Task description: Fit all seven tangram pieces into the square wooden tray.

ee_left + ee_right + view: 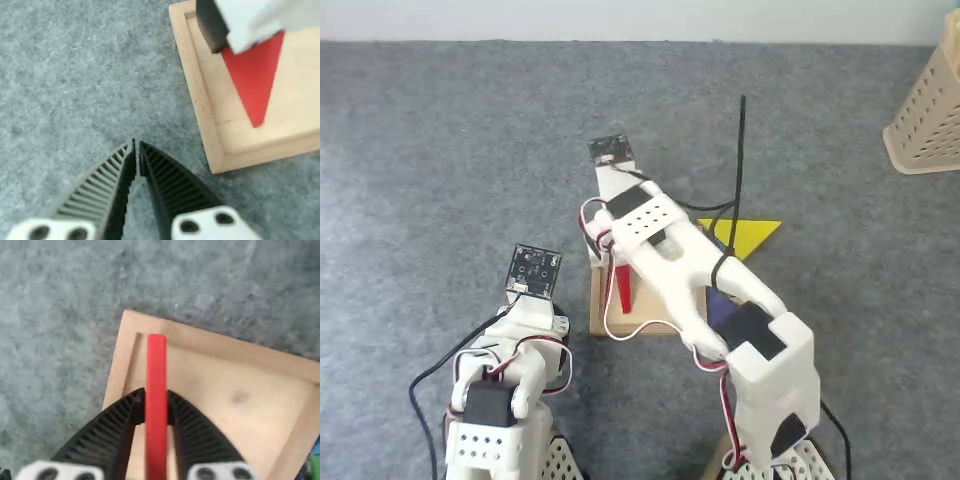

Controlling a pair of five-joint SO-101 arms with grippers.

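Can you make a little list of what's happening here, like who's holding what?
Right gripper: shut on the red piece, held on edge
Red piece: above the wooden tray's floor, near a corner
Left gripper: shut, empty, over the grey carpet beside the tray
Yellow triangle: on the carpet, outside the tray

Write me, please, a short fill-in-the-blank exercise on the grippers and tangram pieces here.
The right gripper is shut on a ____ tangram piece at the wooden tray.
The left gripper, above the grey carpet, has its jaws ____.
Outside the tray lies a ____ triangle.
Missing words: red; shut; yellow.
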